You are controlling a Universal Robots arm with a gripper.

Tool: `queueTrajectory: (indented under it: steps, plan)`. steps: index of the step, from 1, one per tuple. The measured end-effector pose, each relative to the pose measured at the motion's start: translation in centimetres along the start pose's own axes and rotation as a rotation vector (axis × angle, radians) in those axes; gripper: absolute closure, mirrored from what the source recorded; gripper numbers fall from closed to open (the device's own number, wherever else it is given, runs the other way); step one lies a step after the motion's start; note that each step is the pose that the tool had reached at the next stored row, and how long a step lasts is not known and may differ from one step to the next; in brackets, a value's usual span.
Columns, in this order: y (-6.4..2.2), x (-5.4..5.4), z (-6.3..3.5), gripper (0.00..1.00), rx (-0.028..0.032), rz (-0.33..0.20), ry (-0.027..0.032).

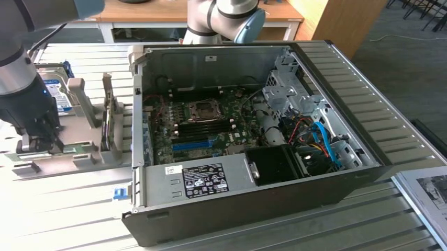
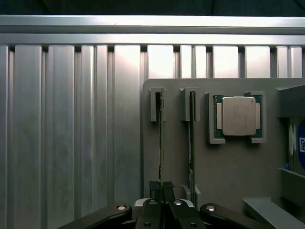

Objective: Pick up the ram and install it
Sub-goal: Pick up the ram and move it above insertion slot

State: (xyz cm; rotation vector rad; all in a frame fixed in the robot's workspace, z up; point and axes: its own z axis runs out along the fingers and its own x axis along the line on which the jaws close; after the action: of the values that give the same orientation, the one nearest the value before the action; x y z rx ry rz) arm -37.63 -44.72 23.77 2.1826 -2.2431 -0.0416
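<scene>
Hand (image 2: pixel 161 188) clenched on the ram (image 2: pixel 161 143), a thin stick on edge in a slot of the grey holder (image 2: pixel 176 162), left in the exterior view. Next slot: 1 more stick (image 2: pixel 191 138), then processor (image 2: pixel 239 116). Centre-right: open computer case (image 1: pixel 231 209) on slatted surface (image 1: pixel 70 219).

Fingers (image 2: pixel 154 191) seemingly tight on the ram (image 2: pixel 161 138), edge-on in grey holder (image 2: pixel 228 167).

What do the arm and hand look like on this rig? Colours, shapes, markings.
The arm is a silver-grey tube with rounded joints and pale blue end caps, turning black towards the wrist. The hand is black, with two slim fingers with ribbed pads on angled black links with silver pivot pins. No markings are readable.
</scene>
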Motion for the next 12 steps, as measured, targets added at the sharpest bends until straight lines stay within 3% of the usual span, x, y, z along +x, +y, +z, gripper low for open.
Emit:
queueTrajectory:
  steps: [12]
  plan:
    - [0.05,0.0,-1.7,0.88,0.0,-0.001,0.0]
